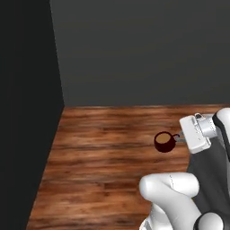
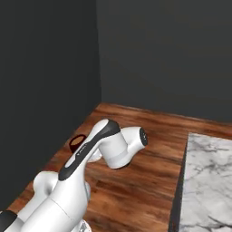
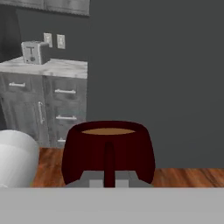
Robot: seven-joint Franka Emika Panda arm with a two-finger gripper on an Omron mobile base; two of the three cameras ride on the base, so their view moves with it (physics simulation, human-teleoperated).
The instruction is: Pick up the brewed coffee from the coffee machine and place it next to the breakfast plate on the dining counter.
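The brewed coffee [image 1: 164, 142] is a small dark red mug with brown liquid in it, and it hangs upright above the wooden floor. My gripper [image 1: 178, 138] reaches in from the right and is shut on the mug's side handle. In the hand view the mug [image 3: 108, 146] sits close up and level, with its handle gripped between my gripper's [image 3: 109, 180] jaws. From the right base view just the mug's rim [image 2: 76, 142] peeks out behind my arm. The coffee machine and the breakfast plate are out of view.
Dark walls close the left and far sides [image 1: 27, 112]. A marble-topped counter corner [image 2: 206, 181] lies at the lower right; I cannot tell whether it is the dining counter. In the hand view, grey drawer cabinets [image 3: 52, 105] carry a toaster [image 3: 35, 52].
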